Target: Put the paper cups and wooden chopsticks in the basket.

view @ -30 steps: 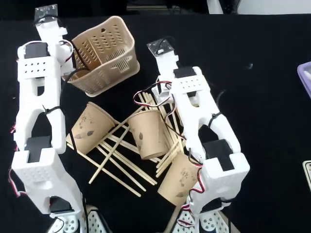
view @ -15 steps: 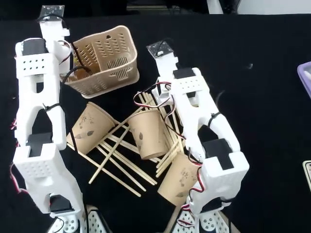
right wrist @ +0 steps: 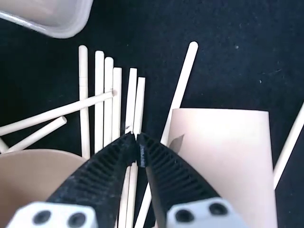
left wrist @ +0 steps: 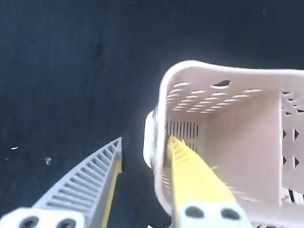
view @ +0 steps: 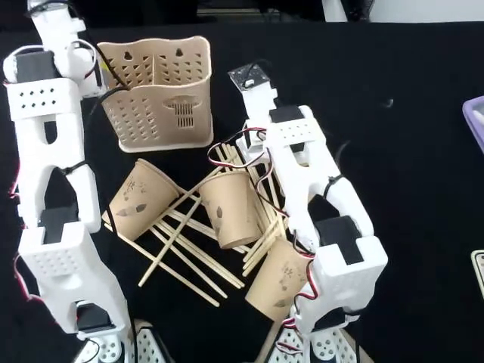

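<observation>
**Left claw (left wrist: pixel 145 141).** My jaws are apart and straddle one end wall of the beige perforated plastic basket (view: pixel 155 117). My yellow finger (left wrist: pixel 190 175) lies inside, against the wall. My grey finger (left wrist: pixel 90 185) stands outside, with a dark gap between it and the wall.

**Basket.** It sits mouth up at the far left of the black table cloth (view: pixel 393 189). It has rounded corners, rows of slots in its walls and small holes below the rim.

**Right claw (right wrist: pixel 137 138).** My black ribbed fingers meet at the tips, low over a row of pale wooden chopsticks (right wrist: pixel 111 104). I cannot tell whether a stick is pinched between them.

**Cups and sticks.** Four brown paper cups (view: pixel 229 208) with dark printed marks lie on their sides on the cloth. They are near the basket but outside it. More chopsticks lie criss-crossed under and between them.
</observation>
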